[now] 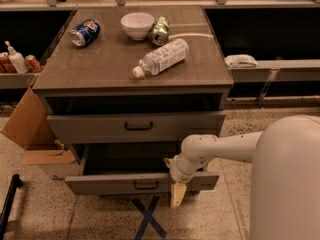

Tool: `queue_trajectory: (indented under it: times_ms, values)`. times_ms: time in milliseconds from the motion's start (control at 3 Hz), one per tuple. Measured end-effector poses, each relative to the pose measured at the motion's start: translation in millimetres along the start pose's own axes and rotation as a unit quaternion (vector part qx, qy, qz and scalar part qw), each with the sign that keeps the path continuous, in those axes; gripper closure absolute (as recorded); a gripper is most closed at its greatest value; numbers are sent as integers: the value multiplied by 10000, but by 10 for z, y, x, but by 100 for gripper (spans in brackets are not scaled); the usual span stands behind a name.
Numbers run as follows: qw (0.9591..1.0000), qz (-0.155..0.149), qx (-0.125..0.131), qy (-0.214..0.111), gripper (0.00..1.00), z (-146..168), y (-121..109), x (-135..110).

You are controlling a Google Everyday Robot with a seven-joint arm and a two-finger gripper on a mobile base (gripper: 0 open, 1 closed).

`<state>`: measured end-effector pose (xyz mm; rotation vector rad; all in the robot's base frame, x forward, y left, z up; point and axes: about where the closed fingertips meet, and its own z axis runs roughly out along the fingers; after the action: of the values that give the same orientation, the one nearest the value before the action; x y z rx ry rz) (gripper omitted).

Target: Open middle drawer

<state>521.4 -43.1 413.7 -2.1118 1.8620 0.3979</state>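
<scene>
Points the gripper (pixel 177 196) downward at the front panel of the pulled-out middle drawer (pixel 100 184), wide open, just right of its black handle (pixel 146 185), below the upper drawer (pixel 90 128), well below the tabletop (pixel 100 69) with bottle (pixel 162 57), bowl (pixel 137 24), blue can (pixel 85 32) and green can (pixel 160 30).

One high view, looking down onto cabinet (pixel 110 66) front, close, jaws low centre before it

On the tabletop (pixel 100 71) we find a can (pixel 85 32) at back left, a bowl (pixel 137 25) to its right, a second can (pixel 160 30) just beside the bowl, and a bottle (pixel 161 57) lying in front of them. Below, the middle drawer (pixel 105 184) stands pulled out. The tool (pixel 177 198) hangs just before the drawer's front, right of the handle (pixel 146 185).
</scene>
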Motion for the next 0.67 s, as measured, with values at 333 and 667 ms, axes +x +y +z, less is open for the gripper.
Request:
queue_trajectory:
  times_ms: [333,667]
  values:
    - [9995,122,-292,-23,19,27,221,8]
    - [9984,235,-513,32,50,33,431,36]
